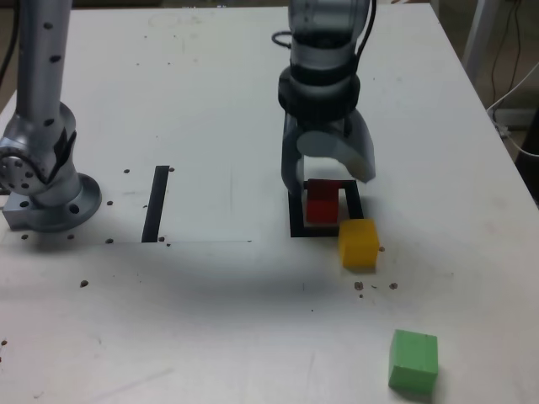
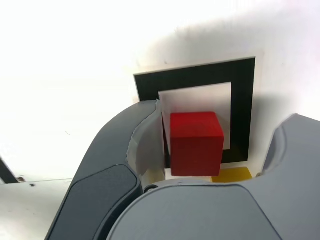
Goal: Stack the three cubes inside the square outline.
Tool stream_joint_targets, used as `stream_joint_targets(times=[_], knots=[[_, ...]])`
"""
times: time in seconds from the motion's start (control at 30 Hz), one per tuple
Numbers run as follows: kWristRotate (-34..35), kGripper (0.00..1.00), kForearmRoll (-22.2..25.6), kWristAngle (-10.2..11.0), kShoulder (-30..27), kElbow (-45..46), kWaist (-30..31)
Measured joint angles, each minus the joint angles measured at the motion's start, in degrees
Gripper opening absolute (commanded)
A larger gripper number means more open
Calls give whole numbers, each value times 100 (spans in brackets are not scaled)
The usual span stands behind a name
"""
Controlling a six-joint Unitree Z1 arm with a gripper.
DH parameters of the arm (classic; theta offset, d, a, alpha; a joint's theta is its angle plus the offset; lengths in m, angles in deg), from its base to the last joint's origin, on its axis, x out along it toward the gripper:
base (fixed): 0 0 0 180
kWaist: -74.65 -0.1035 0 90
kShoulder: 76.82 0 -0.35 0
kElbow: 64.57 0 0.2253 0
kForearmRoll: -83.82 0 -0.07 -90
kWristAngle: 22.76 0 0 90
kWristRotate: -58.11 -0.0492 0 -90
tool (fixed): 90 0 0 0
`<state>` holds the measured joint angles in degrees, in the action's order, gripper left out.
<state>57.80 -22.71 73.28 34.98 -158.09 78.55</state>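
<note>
So our red cube [image 1: 322,209] is sitting inside the square outline [image 1: 297,220], claw [image 1: 330,181] spread around it. Yellow cube [image 1: 359,244] is by the outline's near corner, green cube [image 1: 413,361] well apart (two left to stack, folks).

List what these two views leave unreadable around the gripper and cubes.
- Yellow cube: mostly covered by the gripper in the wrist view; only a sliver shows.
- Square outline: far side partly blocked by the gripper in the exterior view.
- Green cube: absent from the wrist view.
- Arm: blurred, cut off by the exterior view's top edge.
</note>
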Motion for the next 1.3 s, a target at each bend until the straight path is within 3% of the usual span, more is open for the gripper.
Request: stream_joint_targets(times=[0.23,0.4,0.6,0.9,1.3], knots=[[-95,99,495,76,-42,-449,188],[153,99,1112,72,-26,-981,480],[511,99,1633,-82,235,-1618,829],[574,98,1713,-583,1060,-2180,1083],[450,91,1654,-921,1490,-2241,996]])
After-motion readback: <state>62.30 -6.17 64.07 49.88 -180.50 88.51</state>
